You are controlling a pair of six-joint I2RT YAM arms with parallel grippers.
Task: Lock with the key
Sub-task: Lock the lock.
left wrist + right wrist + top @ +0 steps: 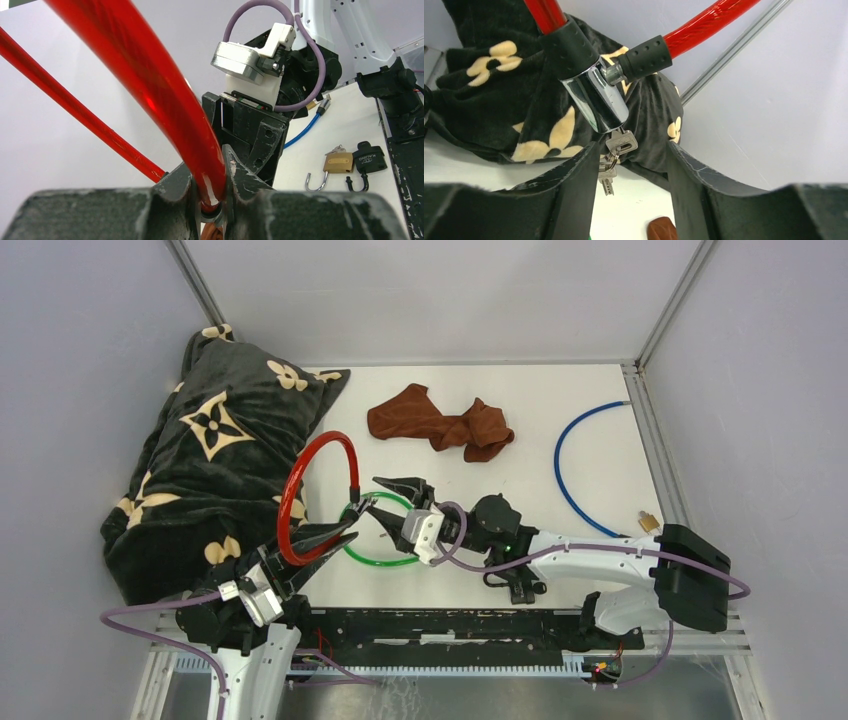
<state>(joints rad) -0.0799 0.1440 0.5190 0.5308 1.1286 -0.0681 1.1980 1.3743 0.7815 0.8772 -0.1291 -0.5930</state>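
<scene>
- Holding the glossy red plastic-sheathed cable loop (150,85) up off the table, my left gripper (212,200) has its fingers pressed together on the cable. This keeps the polished chrome lock barrel (596,100) hanging in the air.
- My right gripper (631,155) sits just below the barrel with its dark, scuffed fingers (574,190) spread. One stands on each side of the small flat silver key (621,141), and neither touches it.
- The key is seated in the bottom end of the barrel. A ring of spare keys (606,180) dangles loosely beneath it.
- The cable's free end, a black dimpled rubber collar (641,57) with a short metal pin, meets the side of the barrel. I judge the pin to be pushed in, though I cannot tell how deep it goes.
- So I take the loop as closed and the key as in place. What remains is to pinch the key's head and turn it.
- The head is thin, smooth metal, and the barrel hangs on a springy cable, so I expect it to swing or twist unless my left grip steadies it.
- Behind the barrel lies a soft black plush blanket with cream flower shapes (489,90), and it touches nothing I need.
</scene>
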